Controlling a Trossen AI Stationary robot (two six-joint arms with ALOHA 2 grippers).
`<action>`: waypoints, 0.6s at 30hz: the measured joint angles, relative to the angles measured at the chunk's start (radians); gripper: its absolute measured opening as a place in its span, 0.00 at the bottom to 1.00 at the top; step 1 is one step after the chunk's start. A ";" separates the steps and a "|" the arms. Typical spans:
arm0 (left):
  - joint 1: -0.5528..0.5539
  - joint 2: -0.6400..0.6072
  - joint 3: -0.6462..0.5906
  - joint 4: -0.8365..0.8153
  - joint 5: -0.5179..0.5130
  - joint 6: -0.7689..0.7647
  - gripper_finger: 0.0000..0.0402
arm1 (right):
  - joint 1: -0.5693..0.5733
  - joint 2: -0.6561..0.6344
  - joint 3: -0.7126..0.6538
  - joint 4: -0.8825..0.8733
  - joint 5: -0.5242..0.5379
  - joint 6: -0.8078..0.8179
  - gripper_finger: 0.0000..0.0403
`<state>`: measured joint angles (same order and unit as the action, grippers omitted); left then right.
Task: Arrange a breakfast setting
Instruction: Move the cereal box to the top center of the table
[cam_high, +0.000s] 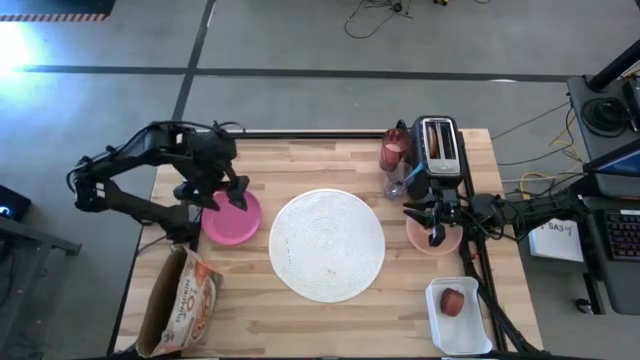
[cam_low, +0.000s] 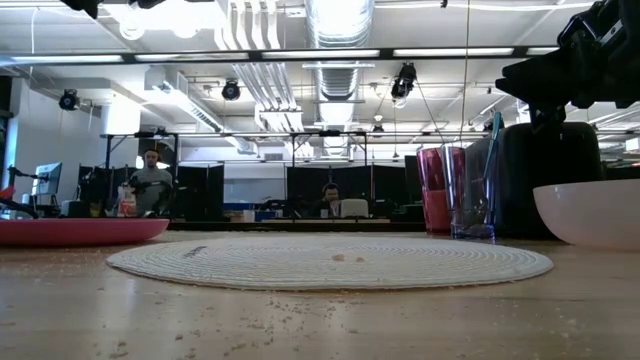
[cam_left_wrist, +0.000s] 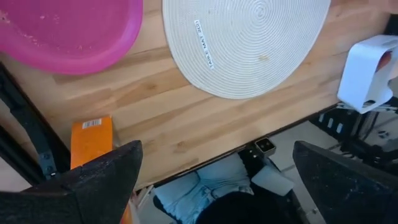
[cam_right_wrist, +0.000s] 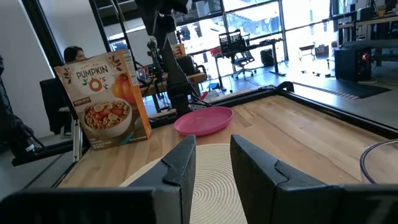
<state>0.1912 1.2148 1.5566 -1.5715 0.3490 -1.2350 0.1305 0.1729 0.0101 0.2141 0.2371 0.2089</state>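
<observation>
A large round white woven plate-mat (cam_high: 327, 243) lies at the table's middle. The magenta plate (cam_high: 236, 224) rests flat to its left. My left gripper (cam_high: 225, 200) hangs open above that plate's far edge, touching nothing; its wrist view shows the plate (cam_left_wrist: 68, 31) well ahead of the wide-spread fingers. The peach bowl (cam_high: 447, 240) stands to the mat's right. My right gripper (cam_high: 437, 232) is above it, narrowly open and empty; the bowl's rim (cam_right_wrist: 379, 155) shows beside it. The pink tumbler (cam_high: 395, 150) stands at the far right. A small red fruit (cam_high: 453, 301) lies in a white tray.
A toaster (cam_high: 437, 145) stands at the far right beside the tumbler, with a clear glass (cam_low: 470, 190) near it. A cereal box (cam_high: 180, 300) stands at the near left corner. The white tray (cam_high: 480, 330) sits at the near right corner. People sit beyond the table (cam_low: 150, 185).
</observation>
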 joint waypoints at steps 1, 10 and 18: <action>-0.005 0.013 0.007 0.000 0.000 0.007 1.00 | 0.000 0.000 0.000 0.000 0.000 0.000 0.23; -0.020 0.120 0.013 0.000 0.008 0.044 1.00 | 0.000 0.000 0.000 0.000 0.000 0.000 0.23; -0.032 0.145 -0.125 0.001 0.100 0.098 1.00 | 0.000 0.000 0.000 0.000 0.000 0.000 0.23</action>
<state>0.1596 1.3599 1.4317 -1.5708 0.4486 -1.1366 0.1304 0.1729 0.0101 0.2138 0.2371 0.2089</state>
